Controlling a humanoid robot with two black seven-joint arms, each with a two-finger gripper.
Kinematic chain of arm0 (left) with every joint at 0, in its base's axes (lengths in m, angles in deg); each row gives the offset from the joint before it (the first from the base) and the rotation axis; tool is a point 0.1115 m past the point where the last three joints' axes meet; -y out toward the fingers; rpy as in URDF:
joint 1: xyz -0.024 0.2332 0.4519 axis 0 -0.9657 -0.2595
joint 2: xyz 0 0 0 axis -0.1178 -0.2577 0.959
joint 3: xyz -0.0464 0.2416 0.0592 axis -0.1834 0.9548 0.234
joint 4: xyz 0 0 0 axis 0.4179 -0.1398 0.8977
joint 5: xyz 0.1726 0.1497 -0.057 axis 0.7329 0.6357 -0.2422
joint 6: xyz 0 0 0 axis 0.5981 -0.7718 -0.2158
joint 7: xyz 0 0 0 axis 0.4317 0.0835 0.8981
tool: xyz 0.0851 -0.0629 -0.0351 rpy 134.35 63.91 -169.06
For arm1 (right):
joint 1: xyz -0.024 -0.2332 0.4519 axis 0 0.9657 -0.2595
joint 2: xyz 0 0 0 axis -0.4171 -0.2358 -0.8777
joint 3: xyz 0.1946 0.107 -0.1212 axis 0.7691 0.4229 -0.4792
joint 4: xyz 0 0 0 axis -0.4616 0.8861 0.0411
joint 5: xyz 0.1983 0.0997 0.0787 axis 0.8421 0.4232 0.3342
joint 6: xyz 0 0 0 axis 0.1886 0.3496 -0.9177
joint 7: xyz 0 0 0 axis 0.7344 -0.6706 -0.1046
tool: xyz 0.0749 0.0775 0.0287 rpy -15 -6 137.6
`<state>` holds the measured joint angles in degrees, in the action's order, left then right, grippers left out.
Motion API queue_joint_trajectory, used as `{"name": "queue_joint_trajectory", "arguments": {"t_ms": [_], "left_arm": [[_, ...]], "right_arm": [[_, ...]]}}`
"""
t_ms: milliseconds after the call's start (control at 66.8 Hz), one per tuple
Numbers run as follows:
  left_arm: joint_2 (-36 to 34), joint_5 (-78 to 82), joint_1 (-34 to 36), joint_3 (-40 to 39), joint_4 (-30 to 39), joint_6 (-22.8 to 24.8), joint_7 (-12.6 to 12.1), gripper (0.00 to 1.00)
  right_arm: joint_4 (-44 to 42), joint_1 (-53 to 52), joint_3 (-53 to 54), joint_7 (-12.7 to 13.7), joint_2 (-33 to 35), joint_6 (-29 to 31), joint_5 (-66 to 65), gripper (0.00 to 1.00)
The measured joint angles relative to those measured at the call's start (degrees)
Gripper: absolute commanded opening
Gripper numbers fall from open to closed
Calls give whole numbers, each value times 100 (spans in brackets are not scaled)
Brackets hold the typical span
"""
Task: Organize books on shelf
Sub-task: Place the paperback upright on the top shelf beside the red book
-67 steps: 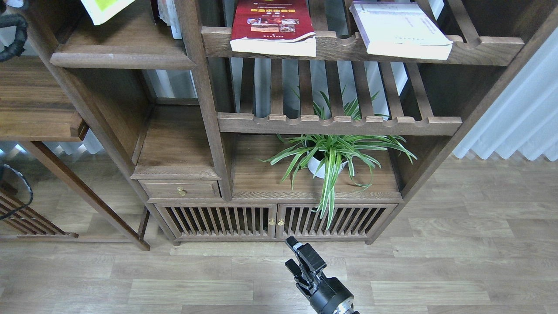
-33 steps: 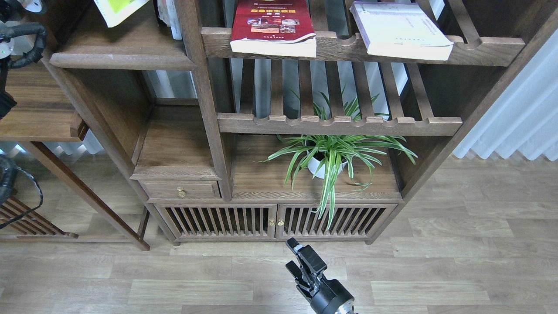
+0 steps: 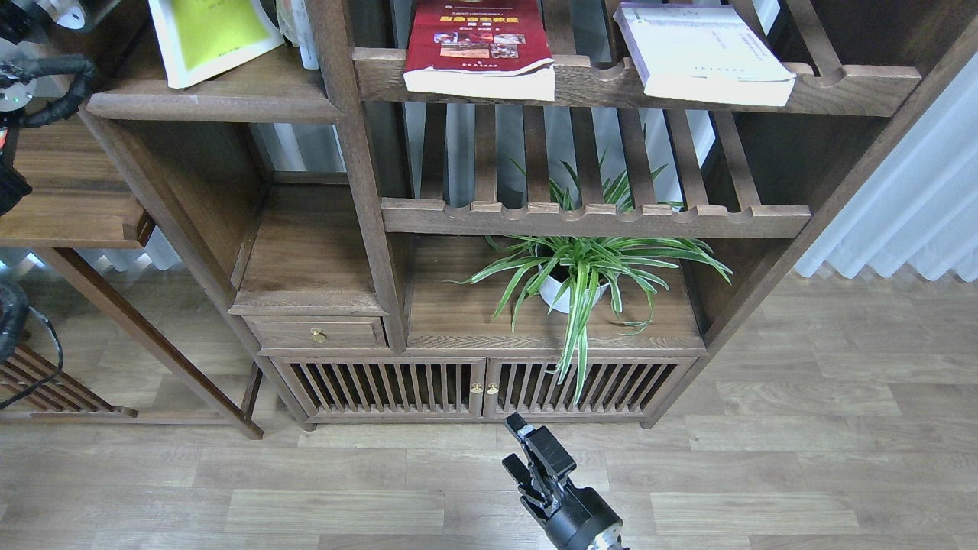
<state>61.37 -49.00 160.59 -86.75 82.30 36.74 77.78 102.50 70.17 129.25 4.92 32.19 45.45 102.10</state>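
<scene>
The yellow-green book [image 3: 208,37] stands tilted on the solid dark-brown shelf [image 3: 214,103] at the upper left, its top cut off by the frame edge. The dark red book [image 3: 477,46] lies flat on the upper slatted rack [image 3: 603,80], overhanging its front rail. Further right on that rack lies the pale white-lavender book [image 3: 699,50]. My left arm's cabled part [image 3: 50,72] shows at the left edge, but its gripper is out of view. Low over the floor at bottom centre, my right gripper [image 3: 513,443] is open and holds nothing.
White booklets [image 3: 302,34] lean behind the yellow-green book. A potted spider plant [image 3: 581,275] stands under the lower slatted rack [image 3: 596,218]. Left of it is a small board over a brass-knobbed drawer [image 3: 317,332]. A side table [image 3: 69,221] is far left, a curtain [image 3: 909,214] at right.
The yellow-green book has come down into view and now rests on the solid shelf. The left arm's cabled part shifted slightly. The right gripper has barely moved.
</scene>
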Motion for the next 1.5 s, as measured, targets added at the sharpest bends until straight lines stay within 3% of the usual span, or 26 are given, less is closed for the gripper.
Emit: {"name": "queue_joint_trajectory", "arguments": {"t_ms": [329, 584, 973, 1272, 1377, 1497], "left_arm": [[596, -561, 145, -175, 48, 0, 30, 60], [1015, -966, 258, -926, 200, 0, 59, 60], [687, -1215, -210, -1319, 614, 0, 9, 68], [474, -1622, -1396, -1405, 2130, -344, 21, 75], [429, -1644, -1936, -1718, 3003, -915, -8, 84], [314, -1652, -2571, -2106, 3996, -1530, -45, 86]], "right_arm": [[3, 1, 28, 2, 0, 0, -2, 99], [3, 2, 35, 1, -1, 0, -2, 99], [-2, 36, 77, -6, 0, -1, 11, 99], [0, 30, 161, 6, 0, -3, 24, 99], [1, 28, 213, 6, 0, -3, 26, 99], [2, 27, 321, 10, 0, -3, 27, 99]]}}
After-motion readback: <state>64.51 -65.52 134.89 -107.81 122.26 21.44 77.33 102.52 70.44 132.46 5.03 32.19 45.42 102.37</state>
